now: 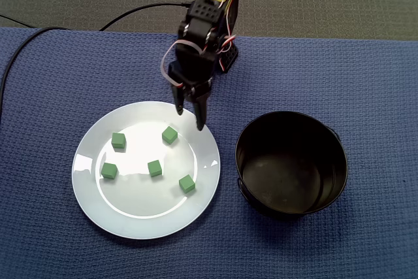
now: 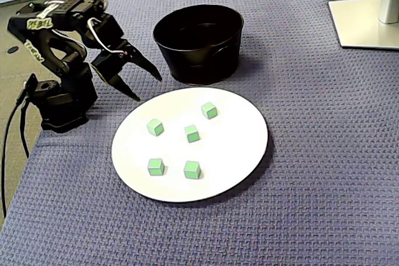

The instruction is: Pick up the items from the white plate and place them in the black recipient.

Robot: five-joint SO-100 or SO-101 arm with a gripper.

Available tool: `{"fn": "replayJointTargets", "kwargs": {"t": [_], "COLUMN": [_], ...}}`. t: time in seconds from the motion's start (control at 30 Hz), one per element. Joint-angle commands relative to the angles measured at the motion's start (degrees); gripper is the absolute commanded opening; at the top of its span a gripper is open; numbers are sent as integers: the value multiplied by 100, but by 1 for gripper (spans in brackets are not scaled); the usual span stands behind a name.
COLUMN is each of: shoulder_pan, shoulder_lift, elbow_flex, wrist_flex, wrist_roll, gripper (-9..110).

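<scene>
Tool [image 1: 189, 114] spread apart, empty, over white plate [image 1: 137, 210] far rim; I'd straddle nearest green cube [image 1: 170, 135] squarely, then squeeze.

Open pincer [image 1: 189, 117] hangs over its side of white plate [image 1: 91, 194], jaws spread, nothing btwn them. Just ahead of tips: five green cubes [image 1: 155, 168], spaced apart w/ bare plate btwn each. To pincer's side, right in a fixed view, black pot [image 1: 290, 210] sits just beside plate. Its tall wall bars a low sweep; mouth open from above. Behind pincer: arm base [image 2: 62, 101], cable [image 1: 147, 7].
</scene>
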State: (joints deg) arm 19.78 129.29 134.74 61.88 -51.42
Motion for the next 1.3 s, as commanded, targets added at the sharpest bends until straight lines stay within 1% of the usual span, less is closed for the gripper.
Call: {"fn": "replayJointTargets", "kwargs": {"t": [0.0,0.17,0.47,0.63,0.8,1.07,1.27], "shoulder_pan": [272,308,589,870,940,888,809], "shoulder_lift": [-1538,-2505,-3199,-3366,-3542,-3718,-3762], "elbow_flex": [-1292,-2004,-2496,-2637,-2593,-2329,-2118], "wrist_flex": [519,1072,1169,949,360,-237,-352], "wrist_roll": [-413,-896,-1758,-2294,-2294,-2399,-2452], "gripper": [23,22,23,23,23,21,19]}}
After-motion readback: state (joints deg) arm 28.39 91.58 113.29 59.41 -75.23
